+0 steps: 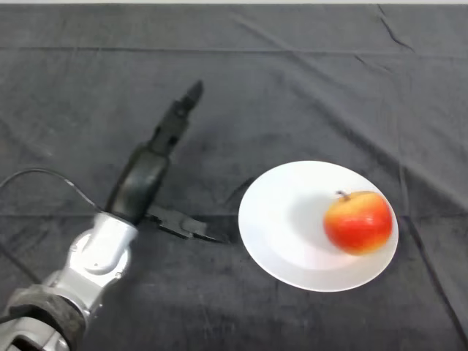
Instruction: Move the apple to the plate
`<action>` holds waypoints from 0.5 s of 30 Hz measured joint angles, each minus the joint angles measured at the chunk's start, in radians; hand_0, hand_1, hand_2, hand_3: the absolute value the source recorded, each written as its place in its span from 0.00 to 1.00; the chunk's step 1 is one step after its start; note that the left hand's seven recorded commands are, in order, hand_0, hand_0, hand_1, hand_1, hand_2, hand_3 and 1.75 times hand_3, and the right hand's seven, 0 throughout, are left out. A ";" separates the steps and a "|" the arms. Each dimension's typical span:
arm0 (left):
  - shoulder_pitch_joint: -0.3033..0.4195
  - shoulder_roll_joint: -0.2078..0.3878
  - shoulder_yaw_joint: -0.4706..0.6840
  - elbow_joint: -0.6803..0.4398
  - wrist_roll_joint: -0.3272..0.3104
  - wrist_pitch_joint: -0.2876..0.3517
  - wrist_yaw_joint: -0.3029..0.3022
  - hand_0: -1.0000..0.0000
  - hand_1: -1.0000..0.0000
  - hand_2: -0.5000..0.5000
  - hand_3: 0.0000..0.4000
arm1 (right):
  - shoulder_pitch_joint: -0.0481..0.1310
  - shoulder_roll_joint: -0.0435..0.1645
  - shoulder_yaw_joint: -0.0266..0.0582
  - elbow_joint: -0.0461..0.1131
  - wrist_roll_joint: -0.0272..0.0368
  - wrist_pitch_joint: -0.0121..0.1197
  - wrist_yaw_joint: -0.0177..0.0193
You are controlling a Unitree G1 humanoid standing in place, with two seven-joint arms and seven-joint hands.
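Observation:
A red and yellow apple with a short stem sits upright on the right part of a white round plate, which lies on the dark cloth at the centre right. My left hand is to the left of the plate, apart from it and empty. Its fingers stretch straight toward the far side of the table, and its thumb points right toward the plate's left rim without touching it. The hand is open.
The table is covered by a dark wrinkled cloth. My silver-grey forearm comes in from the lower left corner.

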 measured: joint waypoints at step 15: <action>0.052 0.087 0.189 0.047 -0.043 -0.037 -0.001 1.00 1.00 0.50 0.00 | 0.000 0.000 0.0006 0.000 0.0000 0.000 0.0000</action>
